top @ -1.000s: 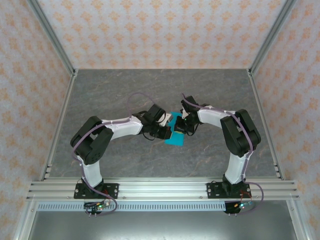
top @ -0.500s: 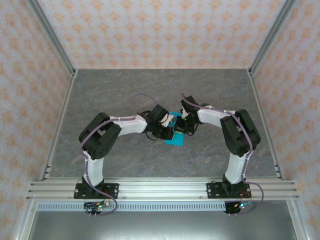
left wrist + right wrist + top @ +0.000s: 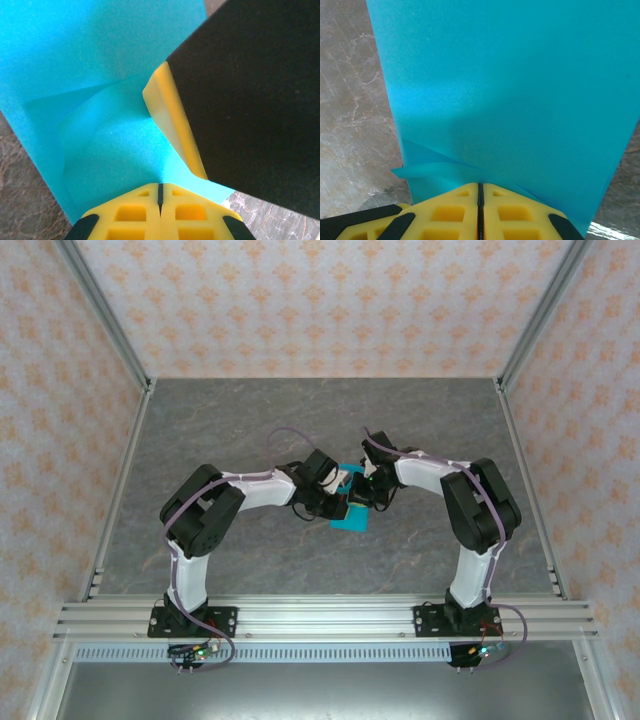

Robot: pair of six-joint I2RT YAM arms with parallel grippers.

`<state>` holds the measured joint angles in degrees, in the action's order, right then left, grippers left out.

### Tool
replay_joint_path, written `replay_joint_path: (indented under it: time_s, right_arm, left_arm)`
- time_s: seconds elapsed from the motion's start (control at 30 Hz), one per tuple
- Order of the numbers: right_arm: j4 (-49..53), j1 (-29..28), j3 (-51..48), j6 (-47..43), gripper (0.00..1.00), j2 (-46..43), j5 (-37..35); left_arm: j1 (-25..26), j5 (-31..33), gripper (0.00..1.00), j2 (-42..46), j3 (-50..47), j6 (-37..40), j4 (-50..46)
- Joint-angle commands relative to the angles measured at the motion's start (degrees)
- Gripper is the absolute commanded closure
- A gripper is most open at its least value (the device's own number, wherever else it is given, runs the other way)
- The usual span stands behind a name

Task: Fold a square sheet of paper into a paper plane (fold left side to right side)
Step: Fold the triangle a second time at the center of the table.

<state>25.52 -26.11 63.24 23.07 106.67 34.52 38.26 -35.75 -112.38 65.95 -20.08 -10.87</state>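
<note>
The square sheet of paper is bright cyan-blue and lies mid-table between the two arms, partly folded. In the left wrist view the paper shows a raised, angled crease. My left gripper is shut, its tips resting on the sheet. My right gripper is also shut, its tips against the paper, where a small flap sticks out to the left. I cannot tell whether a layer is pinched there. The right gripper's yellow finger presses on the sheet just ahead of the left one. From above, both grippers meet over the paper.
The table is grey marble-patterned stone with aluminium frame rails along the near edge and posts at the sides. Patterned walls close in the back and sides. Bare tabletop lies all around the paper.
The left arm's elbow has swung right and forward, and its gripper has shifted slightly right onto the paper. The right arm and the sheet have stayed put.
</note>
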Motion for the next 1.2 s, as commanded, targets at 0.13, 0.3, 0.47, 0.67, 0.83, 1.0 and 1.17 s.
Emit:
replay_joint_path:
  time_s: [0.13, 0.3, 0.47, 0.67, 0.83, 1.0, 1.17]
  right_arm:
    - [5.0, 0.1, 0.0, -0.9, 0.89, 2.0, -4.1]
    - [4.9, 0.2, 0.2, -1.1, 0.89, 2.2, -4.1]
    - [4.9, 0.1, 0.3, -1.1, 0.89, 2.2, -4.0]
    - [3.9, 0.2, 0.3, -1.3, 0.89, 0.6, -3.0]
    - [-0.2, 0.2, -0.4, -0.1, 0.81, -4.9, -2.3]
    - [-1.9, 1.4, -3.7, 0.5, 0.55, -13.1, -6.5]
    - [-5.9, 5.3, -10.0, 2.4, 0.44, -16.4, -1.1]
  left_arm:
    - [0.3, 2.6, 1.0, 2.6, -6.1, 1.3, -2.7]
    - [0.3, 3.6, 1.0, 6.9, -9.4, 2.0, -4.4]
    - [0.3, 4.2, 1.0, 8.7, -11.3, 2.0, -4.9]
    - [-0.7, 5.1, 1.0, 12.1, -12.9, -0.1, -3.7]
    - [-3.5, 4.3, 0.99, 16.9, -13.7, -4.3, 0.1]
    - [-5.6, 4.4, 0.89, 18.1, -13.0, -9.1, 4.6]
    - [-6.3, 8.0, 0.77, 20.1, -13.0, -11.8, 6.8]
